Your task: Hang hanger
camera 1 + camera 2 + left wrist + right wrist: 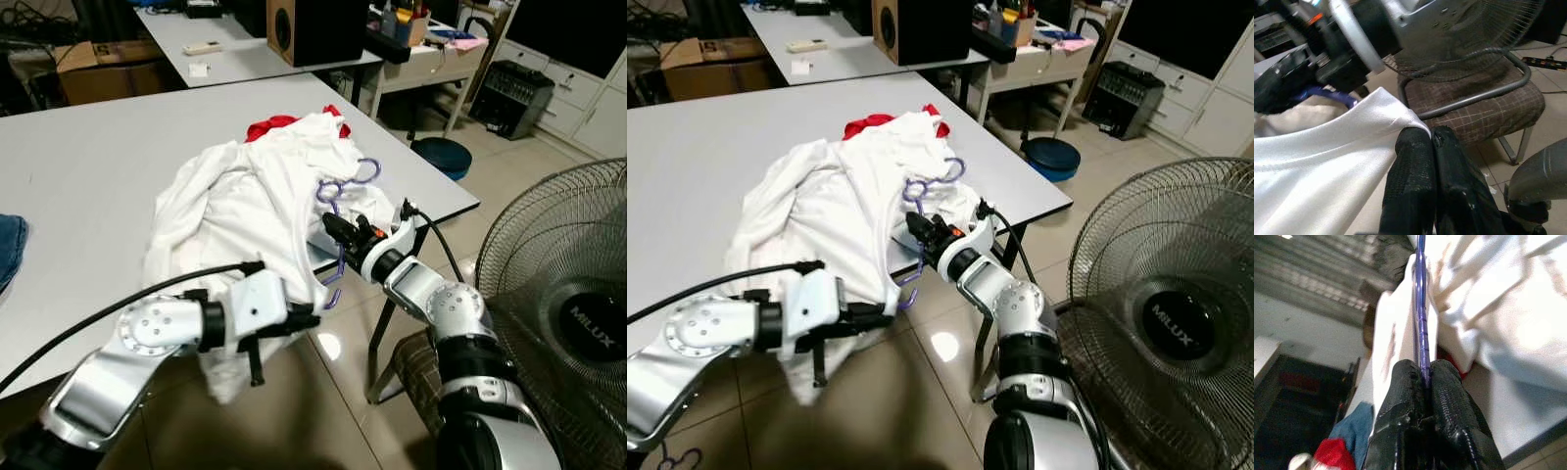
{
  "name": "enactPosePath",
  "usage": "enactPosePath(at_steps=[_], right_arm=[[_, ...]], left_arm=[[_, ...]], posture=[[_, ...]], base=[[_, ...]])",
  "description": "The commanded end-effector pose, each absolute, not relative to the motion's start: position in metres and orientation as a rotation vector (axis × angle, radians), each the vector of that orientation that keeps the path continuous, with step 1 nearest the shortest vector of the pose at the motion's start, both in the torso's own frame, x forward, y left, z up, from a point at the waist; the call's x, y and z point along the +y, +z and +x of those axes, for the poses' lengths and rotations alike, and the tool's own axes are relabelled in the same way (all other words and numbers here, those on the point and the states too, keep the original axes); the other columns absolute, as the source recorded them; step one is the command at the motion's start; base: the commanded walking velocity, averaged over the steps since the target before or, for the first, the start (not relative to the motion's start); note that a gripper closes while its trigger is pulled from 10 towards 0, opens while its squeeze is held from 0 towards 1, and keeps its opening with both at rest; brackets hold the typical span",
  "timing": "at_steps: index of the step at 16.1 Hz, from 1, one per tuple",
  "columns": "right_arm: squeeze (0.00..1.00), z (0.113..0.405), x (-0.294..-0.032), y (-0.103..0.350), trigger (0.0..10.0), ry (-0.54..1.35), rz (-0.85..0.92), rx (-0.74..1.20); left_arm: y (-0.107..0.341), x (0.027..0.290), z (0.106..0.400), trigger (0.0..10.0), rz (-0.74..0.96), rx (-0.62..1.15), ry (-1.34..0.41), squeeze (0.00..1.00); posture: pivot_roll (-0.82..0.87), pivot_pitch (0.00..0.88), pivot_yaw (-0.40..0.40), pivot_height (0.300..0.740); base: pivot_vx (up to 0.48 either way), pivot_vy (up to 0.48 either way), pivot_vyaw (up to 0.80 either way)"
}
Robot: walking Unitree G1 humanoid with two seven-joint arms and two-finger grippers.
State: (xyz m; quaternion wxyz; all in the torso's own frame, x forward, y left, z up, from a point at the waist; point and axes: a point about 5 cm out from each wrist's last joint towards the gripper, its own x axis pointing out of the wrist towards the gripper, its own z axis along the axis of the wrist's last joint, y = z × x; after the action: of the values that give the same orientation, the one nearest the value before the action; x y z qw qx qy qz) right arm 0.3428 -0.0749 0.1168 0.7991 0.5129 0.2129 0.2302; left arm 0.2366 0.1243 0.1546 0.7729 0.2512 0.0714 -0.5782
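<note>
Right gripper (333, 228): black fingers pressed together on the purple hanger (338, 201), pinching its thin bar; the wrist view shows the bar running straight out from between the two pads (1449, 396). Hanger's hook curls up and away from the fingertips, lying on the white garment (245, 206); its lower loop drops below the gripper, past the table edge.

Left gripper (306, 315): fingers closed on a fold of the white garment's hem, seen in the wrist view as both pads (1410, 166) clamped at the cloth's edge. It sits low, at the near table edge, beside and below the right gripper, the hanger's lower loop between them.

White garment: heaped on the grey table (88, 166), one flap draping over the edge beneath the left gripper. Red cloth (271, 125) peeks out at the far side of the heap.

Beyond the right arm: a standing fan (573, 313) and a brown checked chair seat (1484, 105) below it.
</note>
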Motion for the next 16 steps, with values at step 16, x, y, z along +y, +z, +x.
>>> enactPosePath(at_steps=[16], right_arm=[[0.00, 0.365, -0.061, 0.129, 10.0, 0.411, 1.265, 0.429]], left_arm=[[0.151, 0.099, 0.229, 0.0, 0.664, 0.061, -1.375, 0.00]], posture=[[0.04, 0.000, -0.061, 0.740]], base=[[0.000, 0.000, 0.00]])
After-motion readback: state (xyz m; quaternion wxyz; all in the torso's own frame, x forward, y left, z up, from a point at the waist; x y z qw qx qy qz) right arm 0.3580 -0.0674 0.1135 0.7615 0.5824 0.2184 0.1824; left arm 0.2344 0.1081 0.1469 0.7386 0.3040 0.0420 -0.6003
